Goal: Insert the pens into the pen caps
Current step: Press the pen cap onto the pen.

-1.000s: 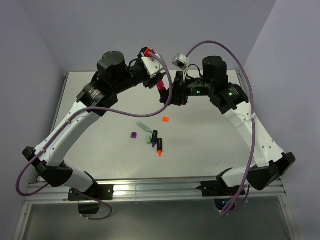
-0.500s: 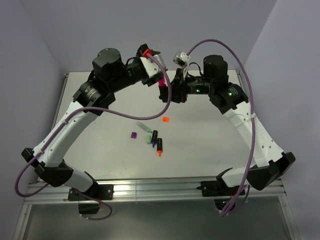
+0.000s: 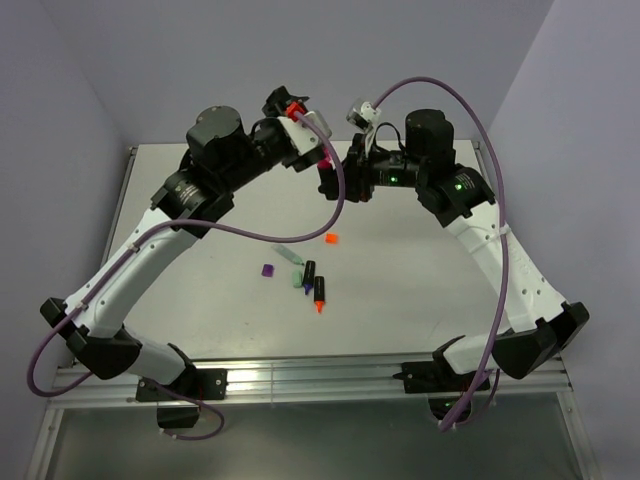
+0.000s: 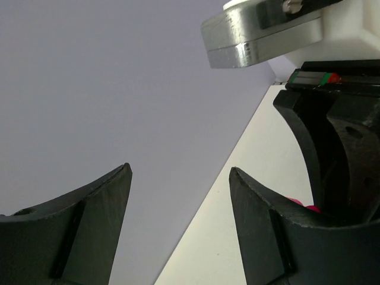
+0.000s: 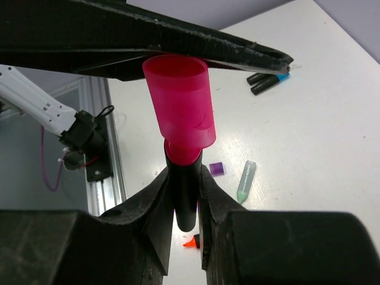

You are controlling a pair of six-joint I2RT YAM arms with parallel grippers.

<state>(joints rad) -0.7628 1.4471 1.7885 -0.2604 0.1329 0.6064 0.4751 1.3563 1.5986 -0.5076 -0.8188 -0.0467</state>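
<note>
A white table [image 3: 420,290] stands between pale violet walls, and both my arms reach over its far part, where they meet. My right gripper [image 5: 184,178] is closed tight on the black barrel of the pink pen [image 5: 185,205] and holds it upright in the air, well above the table. The pink cap [image 5: 180,98] sits on the upper end of this pen, and a narrow pink collar shows under its rim.

My left gripper [image 4: 178,225] has its jaws wide apart with nothing between them; only the wall and part of the table show in the gap. In the right wrist view one left finger [image 5: 196,35] lies at 12 o'clock of the cap, across its top, and I cannot tell if it touches.

In the top view the other things lie on the table at 6 o'clock from my grippers. The orange cap [image 3: 331,238] is the nearest. Further toward 6 o'clock lies a black pen [image 3: 309,270], with the orange-tipped pen [image 3: 319,296] just beside it. The green cap [image 3: 296,281] is at 9 o'clock of these pens, and the purple cap [image 3: 267,270] lies apart, at 9 o'clock again.
</note>
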